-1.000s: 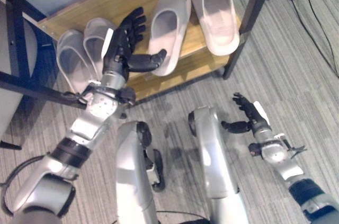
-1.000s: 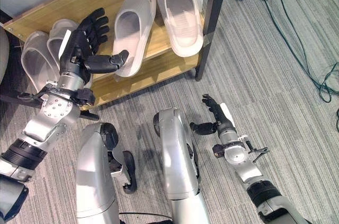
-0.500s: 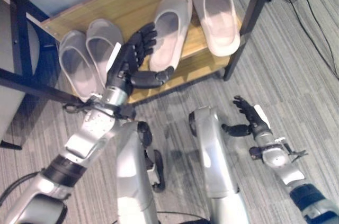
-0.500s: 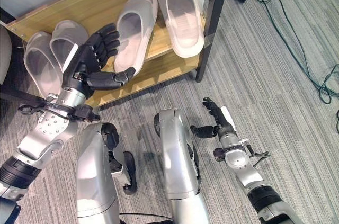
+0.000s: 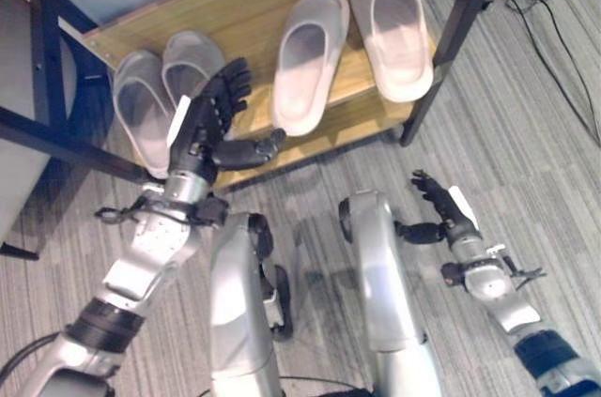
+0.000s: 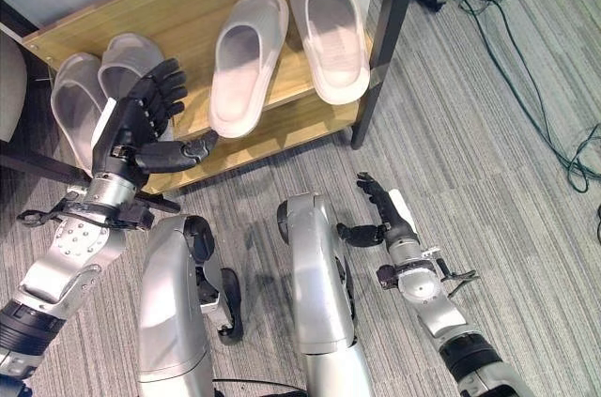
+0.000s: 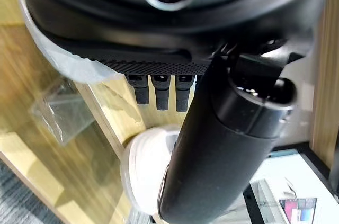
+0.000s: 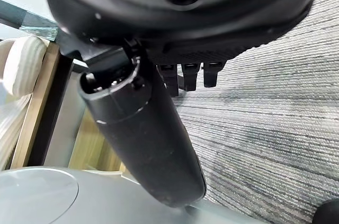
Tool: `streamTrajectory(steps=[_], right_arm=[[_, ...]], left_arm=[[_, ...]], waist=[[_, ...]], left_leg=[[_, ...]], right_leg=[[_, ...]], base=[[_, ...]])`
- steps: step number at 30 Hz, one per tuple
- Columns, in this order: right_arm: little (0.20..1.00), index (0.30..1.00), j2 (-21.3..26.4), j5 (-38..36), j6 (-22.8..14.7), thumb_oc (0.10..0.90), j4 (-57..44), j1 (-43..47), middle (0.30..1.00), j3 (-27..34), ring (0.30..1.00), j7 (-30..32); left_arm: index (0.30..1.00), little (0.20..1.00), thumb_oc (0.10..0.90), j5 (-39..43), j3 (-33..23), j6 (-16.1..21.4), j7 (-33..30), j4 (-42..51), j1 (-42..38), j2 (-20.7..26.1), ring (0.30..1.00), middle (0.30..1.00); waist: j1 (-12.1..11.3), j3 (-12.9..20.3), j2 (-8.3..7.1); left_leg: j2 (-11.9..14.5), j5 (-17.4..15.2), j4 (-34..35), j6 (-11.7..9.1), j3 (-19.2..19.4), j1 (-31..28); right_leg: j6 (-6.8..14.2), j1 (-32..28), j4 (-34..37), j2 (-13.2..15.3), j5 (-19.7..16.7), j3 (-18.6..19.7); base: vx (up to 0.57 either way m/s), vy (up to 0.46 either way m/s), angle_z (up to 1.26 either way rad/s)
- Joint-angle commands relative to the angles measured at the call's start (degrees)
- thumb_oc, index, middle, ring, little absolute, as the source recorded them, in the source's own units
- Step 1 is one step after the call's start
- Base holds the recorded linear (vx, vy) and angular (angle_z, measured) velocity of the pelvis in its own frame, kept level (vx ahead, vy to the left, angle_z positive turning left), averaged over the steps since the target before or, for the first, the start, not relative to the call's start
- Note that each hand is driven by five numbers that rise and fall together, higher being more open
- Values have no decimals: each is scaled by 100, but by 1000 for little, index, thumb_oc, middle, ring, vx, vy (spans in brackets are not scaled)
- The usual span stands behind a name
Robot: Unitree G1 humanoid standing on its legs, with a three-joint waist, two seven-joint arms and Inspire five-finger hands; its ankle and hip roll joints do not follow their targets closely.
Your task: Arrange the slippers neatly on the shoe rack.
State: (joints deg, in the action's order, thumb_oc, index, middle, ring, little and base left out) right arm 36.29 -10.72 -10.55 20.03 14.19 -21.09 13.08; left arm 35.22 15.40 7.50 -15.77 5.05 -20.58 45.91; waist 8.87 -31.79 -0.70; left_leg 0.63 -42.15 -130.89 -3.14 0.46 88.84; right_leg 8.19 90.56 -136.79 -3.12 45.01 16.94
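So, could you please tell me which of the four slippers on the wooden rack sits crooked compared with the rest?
The pale slipper third from the robot's left: it lies angled, its heel overhanging the wooden shoe rack's front edge, away from its partner.

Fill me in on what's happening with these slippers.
Four light slippers lie on the wooden shoe rack: a left pair set close together and a right pair with a gap between them, the inner one angled. The left hand hangs open at the rack's front edge between the pairs, holding nothing. The right hand is open low over the carpet, idle.
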Motion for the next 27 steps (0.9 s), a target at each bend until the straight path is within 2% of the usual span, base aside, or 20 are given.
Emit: streamTrajectory(steps=[1,14,27], right_arm=[[900,900,188,91,-473,800,-973,312,900,441,900,93],[900,900,152,110,-437,800,-935,345,900,391,900,41],[900,900,110,34,-446,800,-810,594,900,228,900,-49]], left_arm=[[900,900,800,-178,-376,585,-42,528,-505,-111,900,900],[900,900,800,-375,-101,416,183,411,-609,-276,900,900],[900,900,800,-488,703,241,529,282,-1225,-554,900,900]], waist=[[-286,199,-105],[-200,199,-162],[-99,199,-255]], left_leg=[[-313,-430,391,364,-137,112],[-305,-419,377,348,-63,112],[-339,-398,413,339,-46,112]], right_leg=[[-931,-60,469,66,-86,113],[-922,-60,485,64,-94,148],[-911,-60,474,82,-56,174]], base=[[0,0,0],[0,0,0],[0,0,0]])
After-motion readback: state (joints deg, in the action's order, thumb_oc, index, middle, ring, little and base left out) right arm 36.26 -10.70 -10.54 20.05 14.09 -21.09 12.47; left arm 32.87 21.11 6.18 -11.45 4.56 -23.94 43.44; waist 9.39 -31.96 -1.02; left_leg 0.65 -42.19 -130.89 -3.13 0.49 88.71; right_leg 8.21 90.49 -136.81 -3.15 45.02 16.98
